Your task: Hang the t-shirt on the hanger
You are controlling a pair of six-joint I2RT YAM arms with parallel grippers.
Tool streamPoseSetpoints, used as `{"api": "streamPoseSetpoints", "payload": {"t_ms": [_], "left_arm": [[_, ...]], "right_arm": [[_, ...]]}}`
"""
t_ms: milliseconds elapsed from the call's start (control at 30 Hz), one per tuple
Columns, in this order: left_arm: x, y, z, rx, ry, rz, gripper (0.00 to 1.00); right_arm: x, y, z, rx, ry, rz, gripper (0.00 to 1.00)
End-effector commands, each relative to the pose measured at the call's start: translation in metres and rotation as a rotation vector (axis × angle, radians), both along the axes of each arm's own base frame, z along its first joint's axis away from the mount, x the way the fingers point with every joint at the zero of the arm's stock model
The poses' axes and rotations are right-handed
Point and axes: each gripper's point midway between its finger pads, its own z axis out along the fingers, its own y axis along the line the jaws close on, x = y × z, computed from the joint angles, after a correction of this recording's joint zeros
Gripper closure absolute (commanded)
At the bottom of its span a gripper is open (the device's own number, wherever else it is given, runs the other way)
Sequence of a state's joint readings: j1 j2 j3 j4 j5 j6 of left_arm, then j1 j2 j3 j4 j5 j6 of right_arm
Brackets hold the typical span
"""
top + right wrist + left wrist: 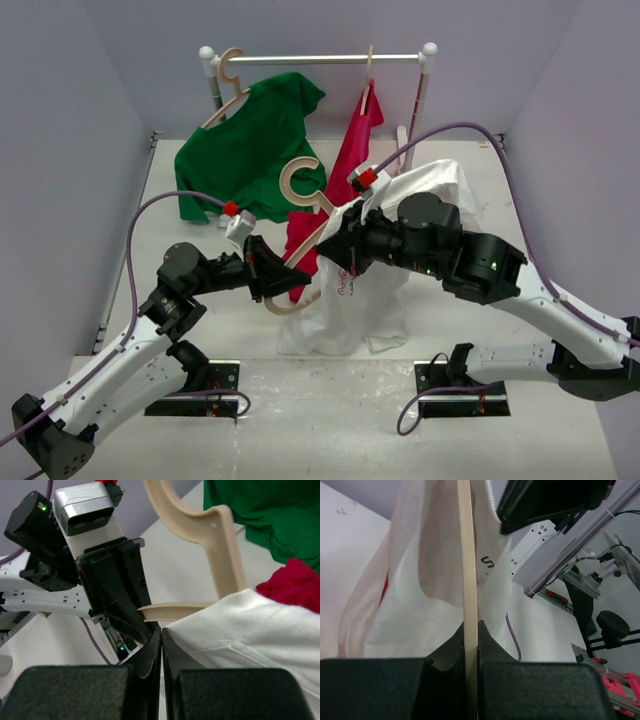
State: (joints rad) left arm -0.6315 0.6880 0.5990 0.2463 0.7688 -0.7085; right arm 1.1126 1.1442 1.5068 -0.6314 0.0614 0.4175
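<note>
My left gripper is shut on the lower arm of a pale wooden hanger, whose hook points up toward the rack. In the left wrist view the hanger bar runs straight up from my shut jaws into the white t-shirt. My right gripper is shut on the edge of the white t-shirt, which hangs behind my right arm and down to the table. In the right wrist view my shut jaws hold the shirt fabric right at the hanger, with the left gripper just behind.
A clothes rail stands at the back. A green t-shirt hangs on a hanger at its left and spills onto the table. A red garment hangs in the middle, behind the hanger. Purple cables loop by both arms.
</note>
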Motion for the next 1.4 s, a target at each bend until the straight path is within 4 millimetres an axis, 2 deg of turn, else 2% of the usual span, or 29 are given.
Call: {"api": "streamPoseSetpoints", "payload": {"t_ms": [0, 33, 67, 200, 300, 367, 433, 467, 533, 633, 767, 900, 1100, 1200, 1333, 1367], "left_arm": [[0.022, 0.003, 0.029, -0.057, -0.158, 0.138, 1.0], [0.025, 0.005, 0.028, -0.041, -0.156, 0.159, 1.0], [0.028, 0.007, 0.028, -0.026, -0.158, 0.185, 1.0], [0.036, 0.015, 0.027, 0.029, -0.169, 0.254, 1.0], [0.034, 0.015, 0.028, 0.045, -0.185, 0.243, 1.0], [0.025, 0.01, 0.027, 0.055, -0.205, 0.175, 1.0], [0.019, 0.004, 0.021, 0.076, -0.207, 0.107, 1.0], [0.015, 0.003, 0.021, 0.08, -0.216, 0.078, 1.0], [0.013, -0.002, 0.012, 0.109, -0.214, 0.026, 1.0], [0.012, -0.004, 0.003, 0.138, -0.225, -0.001, 1.0], [0.004, 0.0, -0.006, 0.188, -0.255, -0.046, 1.0], [-0.008, 0.008, -0.011, 0.217, -0.313, -0.073, 1.0], [-0.028, 0.015, -0.013, 0.207, -0.402, -0.153, 1.0], [-0.034, 0.019, -0.013, 0.203, -0.45, -0.161, 1.0], [-0.039, 0.026, -0.003, 0.186, -0.537, -0.14, 1.0], [-0.039, 0.027, 0.0, 0.183, -0.544, -0.138, 1.0]], "right_arm": [[-0.019, -0.011, 0.032, 0.109, -0.044, 0.073, 0.9], [-0.011, -0.023, 0.029, 0.098, -0.058, 0.013, 0.79], [-0.004, -0.039, 0.031, 0.097, -0.077, -0.042, 0.73], [0.002, -0.093, 0.042, 0.109, -0.146, -0.181, 0.56], [0.008, -0.122, 0.047, 0.086, -0.21, -0.265, 0.47], [0.012, -0.138, 0.047, 0.03, -0.244, -0.298, 0.41], [0.01, -0.144, 0.053, -0.047, -0.325, -0.255, 0.34], [0.01, -0.141, 0.047, -0.075, -0.317, -0.239, 0.34], [0.018, -0.139, 0.044, -0.206, -0.422, -0.184, 0.29], [0.013, -0.127, 0.034, -0.337, -0.585, 0.001, 0.24], [0.012, -0.121, 0.039, -0.404, -0.708, 0.105, 0.22], [0.003, -0.102, 0.022, -0.454, -0.75, 0.284, 0.23], [-0.001, -0.072, -0.019, -0.553, -0.624, 0.506, 0.33], [-0.009, -0.071, -0.036, -0.585, -0.515, 0.603, 0.41], [-0.018, -0.064, -0.036, -0.571, -0.471, 0.677, 0.52], [-0.019, -0.065, -0.036, -0.569, -0.473, 0.677, 0.61]]}}
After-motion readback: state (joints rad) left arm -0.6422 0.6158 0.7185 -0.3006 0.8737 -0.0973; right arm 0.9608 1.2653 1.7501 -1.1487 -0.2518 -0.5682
